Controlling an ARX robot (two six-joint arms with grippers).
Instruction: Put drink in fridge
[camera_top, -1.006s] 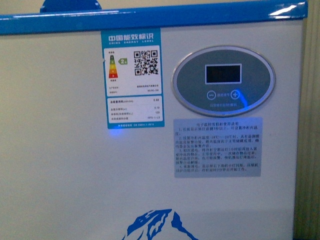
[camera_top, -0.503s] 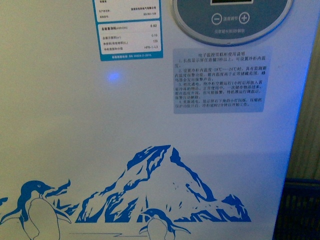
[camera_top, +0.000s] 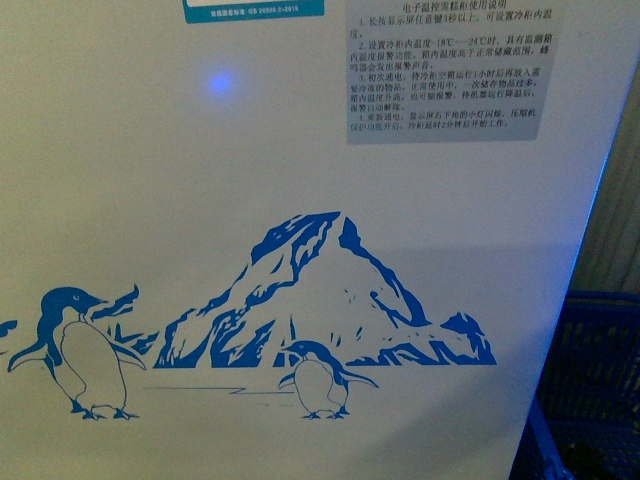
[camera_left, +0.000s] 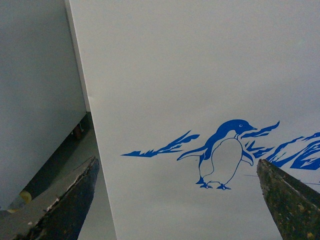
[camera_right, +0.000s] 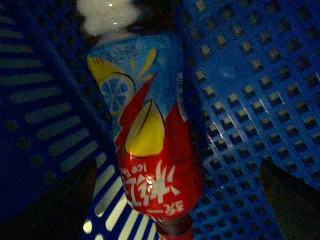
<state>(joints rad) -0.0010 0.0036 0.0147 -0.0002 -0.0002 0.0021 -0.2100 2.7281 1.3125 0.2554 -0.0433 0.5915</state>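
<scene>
The fridge (camera_top: 200, 200) fills the front view as a white wall with a blue mountain-and-penguin print; its lid and display panel are out of view. The left wrist view shows the same white wall (camera_left: 200, 75) and one penguin. My left gripper (camera_left: 179, 200) is open and empty, close in front of that wall. The drink (camera_right: 145, 135) is a bottle with a red, blue and yellow ice-tea label and a red cap, lying in a blue plastic crate (camera_right: 260, 90). My right gripper (camera_right: 177, 200) is open, its fingers on either side of the bottle's lower end.
A blue perforated crate (camera_top: 590, 390) stands on the floor at the fridge's right side. In the left wrist view a grey cabinet side (camera_left: 35, 90) stands beside the fridge, with a strip of floor (camera_left: 75, 160) between them.
The front view has dropped down the fridge's face: the blue rim and oval panel have left the picture, and the mountain, penguins and blue crate have come in.
</scene>
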